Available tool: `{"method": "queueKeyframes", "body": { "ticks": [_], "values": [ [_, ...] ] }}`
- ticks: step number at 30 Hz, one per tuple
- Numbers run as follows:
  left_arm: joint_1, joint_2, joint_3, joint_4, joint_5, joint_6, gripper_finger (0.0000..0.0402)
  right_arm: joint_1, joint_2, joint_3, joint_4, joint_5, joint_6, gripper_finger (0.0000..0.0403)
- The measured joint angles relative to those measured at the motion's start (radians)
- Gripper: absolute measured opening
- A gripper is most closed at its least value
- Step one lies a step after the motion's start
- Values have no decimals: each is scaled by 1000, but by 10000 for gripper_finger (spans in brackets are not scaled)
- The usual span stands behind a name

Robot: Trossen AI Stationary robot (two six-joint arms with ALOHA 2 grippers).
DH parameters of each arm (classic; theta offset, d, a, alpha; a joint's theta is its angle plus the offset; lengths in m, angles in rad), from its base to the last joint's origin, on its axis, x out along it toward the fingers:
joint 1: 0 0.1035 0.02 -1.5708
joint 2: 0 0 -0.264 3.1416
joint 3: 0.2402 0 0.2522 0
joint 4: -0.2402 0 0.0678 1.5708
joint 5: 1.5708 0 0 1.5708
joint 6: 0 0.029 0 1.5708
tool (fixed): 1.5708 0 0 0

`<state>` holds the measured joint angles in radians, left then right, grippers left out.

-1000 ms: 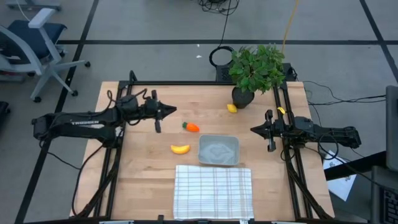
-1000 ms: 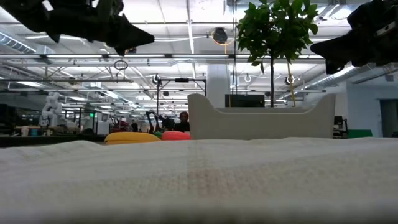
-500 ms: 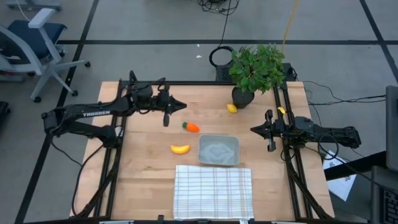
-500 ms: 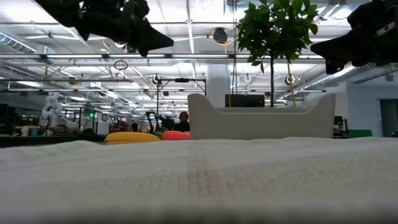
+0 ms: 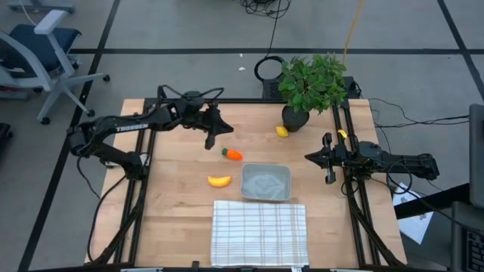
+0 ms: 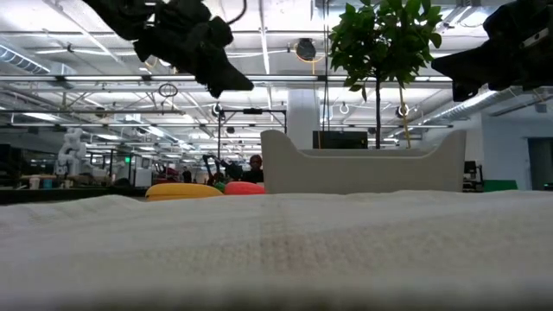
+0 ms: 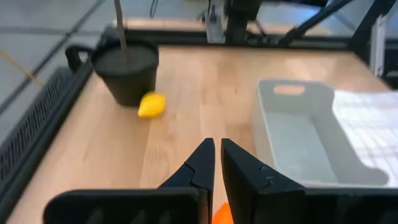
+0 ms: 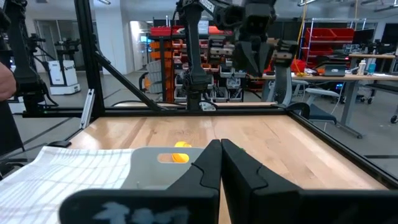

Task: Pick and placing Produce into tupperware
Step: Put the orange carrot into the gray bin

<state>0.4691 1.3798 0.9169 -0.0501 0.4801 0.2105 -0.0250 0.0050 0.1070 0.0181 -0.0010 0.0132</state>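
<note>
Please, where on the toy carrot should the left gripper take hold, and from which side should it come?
Probably across the orange body of the carrot, coming straight down from above. It lies flat on the table, green top toward the left arm, with open wood all around it, so the fingers can close across its narrow width. The left gripper hangs just beyond the green end, fingers shut, so it must open first.

white "TROSSEN" lettering, along the left arm [image 5: 128, 128]

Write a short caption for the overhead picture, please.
Left gripper hovers shut near the carrot; banana beside the empty tupperware.
</note>
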Motion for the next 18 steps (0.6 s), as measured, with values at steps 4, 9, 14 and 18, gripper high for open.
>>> {"method": "queueKeyframes", "body": {
  "ticks": [4, 9, 14, 18],
  "values": [
    [-16, 49, 82, -141, -72, 61, 30, 0, 0, 0, 0, 0, -1, 0],
    [-41, 88, 186, -313, -174, 121, 31, 0, 0, 0, 0, 0, -2, 0],
    [-63, 88, 226, -395, -186, 164, 31, 0, 0, 0, 0, 0, -2, 0],
    [-82, 89, 226, -412, -210, 201, 31, 0, 0, 0, 0, 0, 0, 0]
  ]
}}
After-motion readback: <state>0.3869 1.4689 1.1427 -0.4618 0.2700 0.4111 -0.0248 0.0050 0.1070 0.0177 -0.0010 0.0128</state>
